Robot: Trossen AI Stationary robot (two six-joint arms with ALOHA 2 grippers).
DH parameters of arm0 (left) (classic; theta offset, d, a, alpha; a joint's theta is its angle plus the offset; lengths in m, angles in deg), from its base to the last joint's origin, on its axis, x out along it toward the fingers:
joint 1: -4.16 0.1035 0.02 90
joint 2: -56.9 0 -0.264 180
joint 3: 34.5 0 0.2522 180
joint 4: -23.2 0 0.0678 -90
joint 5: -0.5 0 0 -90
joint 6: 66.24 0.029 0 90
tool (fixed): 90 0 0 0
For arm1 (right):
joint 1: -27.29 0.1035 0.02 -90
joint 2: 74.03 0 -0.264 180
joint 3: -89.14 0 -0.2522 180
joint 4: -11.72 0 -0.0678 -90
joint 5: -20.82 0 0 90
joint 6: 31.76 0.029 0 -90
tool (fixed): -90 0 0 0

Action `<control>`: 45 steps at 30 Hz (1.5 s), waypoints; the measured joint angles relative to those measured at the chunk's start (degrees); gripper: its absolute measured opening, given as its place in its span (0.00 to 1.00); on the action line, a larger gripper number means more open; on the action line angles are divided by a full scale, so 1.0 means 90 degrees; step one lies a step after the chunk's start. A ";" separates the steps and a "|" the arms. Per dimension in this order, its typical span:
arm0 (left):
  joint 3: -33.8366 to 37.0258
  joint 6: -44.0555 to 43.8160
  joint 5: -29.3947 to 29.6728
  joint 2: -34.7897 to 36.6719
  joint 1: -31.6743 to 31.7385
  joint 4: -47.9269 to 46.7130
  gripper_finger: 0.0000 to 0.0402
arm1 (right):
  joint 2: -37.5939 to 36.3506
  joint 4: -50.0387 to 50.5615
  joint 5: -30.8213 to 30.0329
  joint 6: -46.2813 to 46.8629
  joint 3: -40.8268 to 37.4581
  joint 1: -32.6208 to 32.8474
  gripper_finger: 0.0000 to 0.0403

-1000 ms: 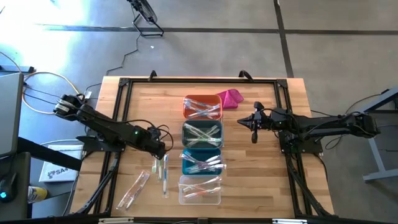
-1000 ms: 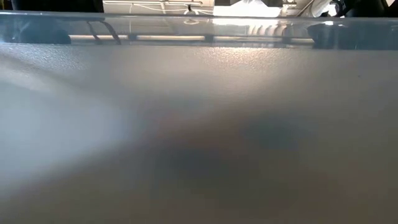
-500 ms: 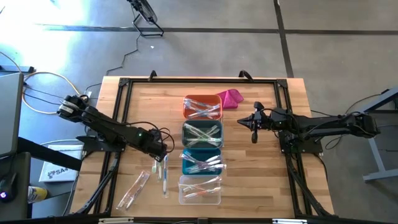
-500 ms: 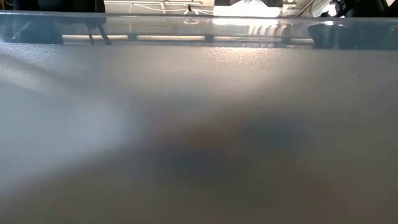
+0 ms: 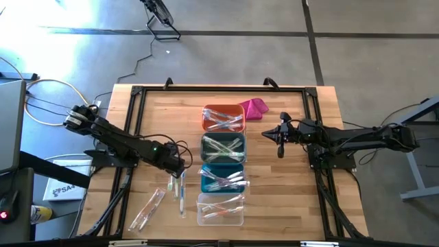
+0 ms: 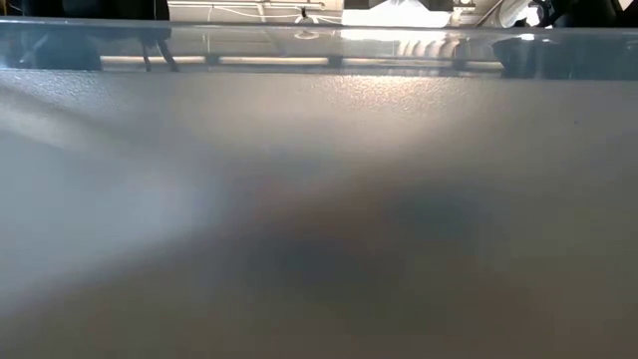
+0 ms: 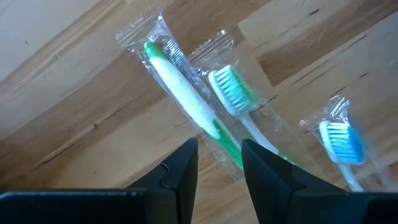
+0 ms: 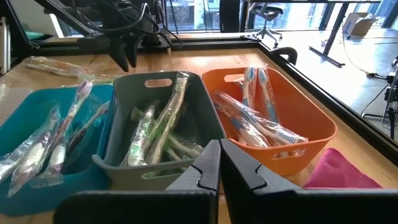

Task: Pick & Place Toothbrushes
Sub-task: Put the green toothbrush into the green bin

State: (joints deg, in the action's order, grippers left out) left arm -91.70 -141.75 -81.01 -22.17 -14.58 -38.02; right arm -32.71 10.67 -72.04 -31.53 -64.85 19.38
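Three wrapped toothbrushes lie flat on the wooden table in the left wrist view: a green-and-white one (image 7: 180,93), one with green bristles (image 7: 231,92) and one with blue bristles (image 7: 341,142). My left gripper (image 7: 219,167) points down over them (image 5: 180,169), open. One finger stands on each side of the green-and-white toothbrush's handle, and I cannot tell whether they touch it. More toothbrushes fill the row of bins. My right gripper (image 8: 219,163) hangs shut and empty to the right of the grey bin (image 5: 280,139).
Orange (image 5: 223,118), grey (image 5: 223,146), teal (image 5: 221,177) and clear (image 5: 221,209) bins form a row down the table's middle. A magenta cloth (image 5: 255,108) lies by the orange bin. Another clear-wrapped toothbrush (image 5: 148,208) lies near the front left. A frosted wall (image 6: 319,199) fills the low view.
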 joint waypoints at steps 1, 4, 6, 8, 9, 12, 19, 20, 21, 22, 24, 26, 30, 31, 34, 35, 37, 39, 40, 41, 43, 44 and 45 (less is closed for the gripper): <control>0.0001 -0.0001 0.0000 0.0000 0.0000 0.0033 0.30 | 0.0000 0.0000 0.0000 0.0000 0.0000 0.0002 0.01; 0.0002 -0.0001 0.0001 -0.0002 0.0000 0.0164 0.30 | 0.0000 0.0000 0.0000 0.0000 0.0000 0.0001 0.01; 0.0002 -0.0002 0.0002 -0.0002 0.0002 0.0153 0.30 | 0.0000 0.0000 -0.0002 0.0000 0.0000 0.0000 0.01; 0.0002 -0.0002 0.0007 -0.0002 0.0000 0.0155 0.30 | 0.0000 0.0000 0.0000 0.0000 0.0000 0.0000 0.01; 0.0002 -0.0002 0.0015 -0.0002 0.0000 0.0155 0.30 | 0.0000 0.0000 -0.0001 0.0000 0.0000 0.0001 0.01; 0.0002 -0.0021 0.0084 -0.0002 0.0000 0.0153 0.30 | 0.0000 0.0000 0.0000 0.0000 0.0000 0.0000 0.01; 0.0005 -0.0143 0.0138 -0.0002 0.0000 0.0111 0.30 | 0.0000 0.0000 -0.0002 0.0000 0.0000 0.0002 0.01; 0.0005 -0.0143 0.0138 -0.0002 0.0000 0.0111 0.30 | 0.0000 0.0000 0.0000 0.0000 0.0000 0.0000 0.01; 0.0005 -0.0143 0.0138 -0.0002 -0.0002 0.0109 0.30 | 0.0000 0.0000 0.0000 0.0000 0.0000 0.0002 0.01; 0.0005 -0.0143 0.0138 -0.0002 -0.0002 0.0106 0.30 | 0.0000 0.0000 0.0000 0.0000 0.0000 0.0002 0.01; 0.0005 -0.0145 0.0138 -0.0002 -0.0002 0.0102 0.30 | 0.0000 0.0000 0.0000 0.0000 0.0000 0.0002 0.01; 0.0005 -0.0147 0.0138 -0.0012 -0.0002 0.0105 0.30 | 0.0000 0.0000 -0.0001 -0.0001 0.0000 0.0001 0.01; 0.0007 -0.0148 0.0123 -0.0232 -0.0002 0.0118 0.30 | 0.0000 0.0000 -0.0002 -0.0002 0.0000 0.0000 0.01; 0.0007 -0.0146 0.0089 -0.0320 -0.0002 0.0146 0.30 | 0.0000 0.0000 -0.0002 0.0000 0.0000 0.0000 0.01; 0.0007 -0.0113 -0.0002 -0.0577 -0.0002 0.0137 0.30 | 0.0000 0.0000 -0.0002 0.0000 0.0000 0.0000 0.01; 0.0007 -0.0097 -0.0023 -0.0647 -0.0002 0.0149 0.30 | 0.0002 0.0000 -0.0001 0.0000 0.0000 0.0002 0.01; 0.0006 -0.0093 -0.0095 -0.0737 -0.0002 0.0156 0.30 | 0.0002 -0.0001 0.0000 0.0000 0.0000 0.0002 0.01; -0.0006 -0.0062 -0.0186 -0.0786 -0.0002 0.0183 0.30 | 0.0002 0.0000 -0.0002 0.0000 0.0000 0.0000 0.01; -0.0008 -0.0006 -0.0194 -0.0802 -0.0002 0.0210 0.30 | 0.0002 0.0000 0.0000 0.0000 0.0000 0.0000 0.01; -0.0009 0.0034 -0.0199 -0.0806 -0.0002 0.0227 0.30 | 0.0002 -0.0005 0.0000 0.0000 0.0000 0.0000 0.01; -0.0007 0.0030 -0.0230 -0.0806 -0.0002 0.0285 0.30 | 0.0002 -0.0005 0.0000 0.0000 0.0000 0.0000 0.01; -0.0007 0.0029 -0.0237 -0.0808 -0.0002 0.0306 0.30 | 0.0002 -0.0006 0.0000 0.0000 0.0000 0.0000 0.01; -0.0007 0.0029 -0.0238 -0.0809 -0.0002 0.0318 0.30 | 0.0002 -0.0010 -0.0001 0.0000 0.0000 0.0000 0.01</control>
State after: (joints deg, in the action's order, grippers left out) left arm -91.77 -141.48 -83.15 -29.45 -14.60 -35.16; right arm -32.69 10.59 -72.05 -31.53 -64.85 19.38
